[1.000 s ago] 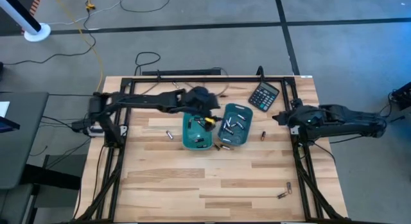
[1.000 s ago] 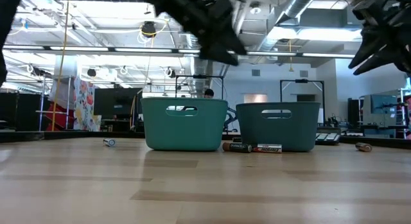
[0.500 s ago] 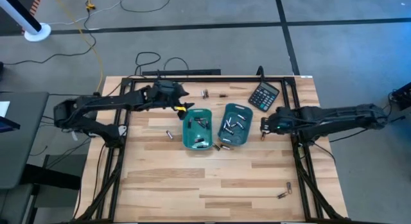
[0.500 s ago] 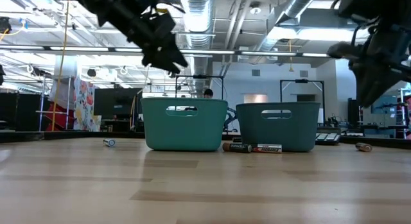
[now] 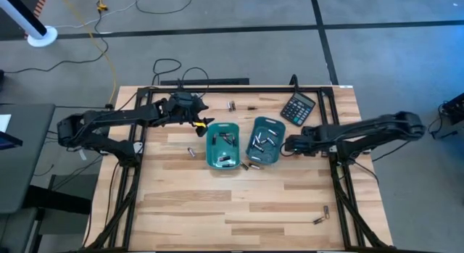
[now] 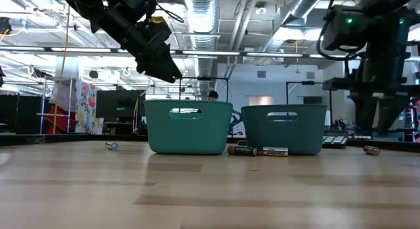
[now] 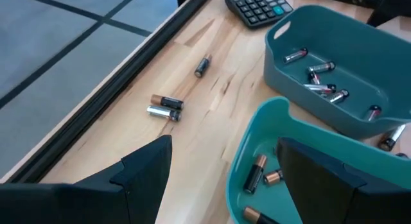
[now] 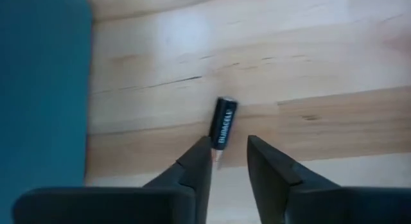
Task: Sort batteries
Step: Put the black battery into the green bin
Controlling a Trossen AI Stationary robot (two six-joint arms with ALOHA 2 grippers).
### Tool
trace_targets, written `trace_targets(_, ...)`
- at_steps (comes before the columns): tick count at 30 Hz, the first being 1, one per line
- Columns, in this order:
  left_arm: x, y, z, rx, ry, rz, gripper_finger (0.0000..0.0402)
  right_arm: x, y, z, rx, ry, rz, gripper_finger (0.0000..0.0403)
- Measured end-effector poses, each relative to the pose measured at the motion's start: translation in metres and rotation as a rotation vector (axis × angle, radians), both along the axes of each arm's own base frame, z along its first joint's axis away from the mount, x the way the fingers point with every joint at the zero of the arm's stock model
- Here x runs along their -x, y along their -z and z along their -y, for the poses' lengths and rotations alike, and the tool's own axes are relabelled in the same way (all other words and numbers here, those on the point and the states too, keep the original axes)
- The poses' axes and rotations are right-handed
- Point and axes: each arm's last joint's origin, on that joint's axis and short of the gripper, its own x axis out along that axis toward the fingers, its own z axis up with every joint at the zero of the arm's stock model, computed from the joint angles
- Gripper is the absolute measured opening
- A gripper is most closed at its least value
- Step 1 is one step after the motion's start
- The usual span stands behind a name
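Two teal trays stand mid-table, a lighter one (image 5: 222,146) and a darker one (image 5: 264,140), both with batteries inside. Loose batteries lie on the wood: a pair (image 7: 165,106), one (image 7: 203,65) near the far edge, two (image 6: 257,151) at the trays' foot. My left gripper (image 5: 194,112) hangs open and empty above the table, just far-left of the lighter tray. My right gripper (image 8: 228,147) points down, open, above a black battery (image 8: 224,122) lying right of the darker tray. The battery's near end shows between the fingertips; I see no touch.
A black calculator (image 5: 298,108) lies at the far right. More batteries lie left of the lighter tray (image 5: 191,151) and near the front right corner (image 5: 321,217). A black frame (image 5: 217,88) runs along the table's edges. Bare wood fills the near half.
My left gripper has drawn back from above the lighter tray toward the table's far left, then slowed. My right gripper has tipped from slanting to pointing down, and sunk toward the black battery.
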Motion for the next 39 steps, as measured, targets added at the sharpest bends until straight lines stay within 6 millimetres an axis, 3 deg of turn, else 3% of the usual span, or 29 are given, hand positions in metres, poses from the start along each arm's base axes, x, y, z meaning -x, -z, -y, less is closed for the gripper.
trace_targets(7,0.0,0.0,-0.001,-0.001,-0.005,0.001,0.0277,-0.01,0.018,-0.001,-0.039,0.02,-0.086,0.0171)
trace_targets(12,0.0,0.0,-0.001,0.0,-0.006,0.002,0.0277,-0.019,0.033,-0.001,-0.048,0.002,-0.137,0.0179)
trace_targets(17,0.0,0.0,-0.001,0.015,-0.016,0.01,0.0277,-0.026,0.044,-0.001,-0.04,-0.063,-0.179,0.0155)
trace_targets(21,0.0,0.0,-0.001,0.027,-0.025,0.017,0.0277,-0.027,0.046,-0.002,-0.034,-0.14,-0.192,0.0105)
trace_targets(27,0.0,0.0,-0.001,0.029,-0.026,0.017,0.0277,-0.023,0.038,-0.002,-0.036,-0.254,-0.171,0.0016)
trace_targets(33,0.0,0.0,-0.001,0.028,-0.026,0.019,0.0277,-0.003,0.022,-0.003,-0.053,-0.301,-0.216,0.0017)
trace_targets(39,0.0,0.0,-0.001,0.028,-0.026,0.019,0.0277,0.018,-0.005,-0.005,-0.032,-0.37,-0.151,0.0017)
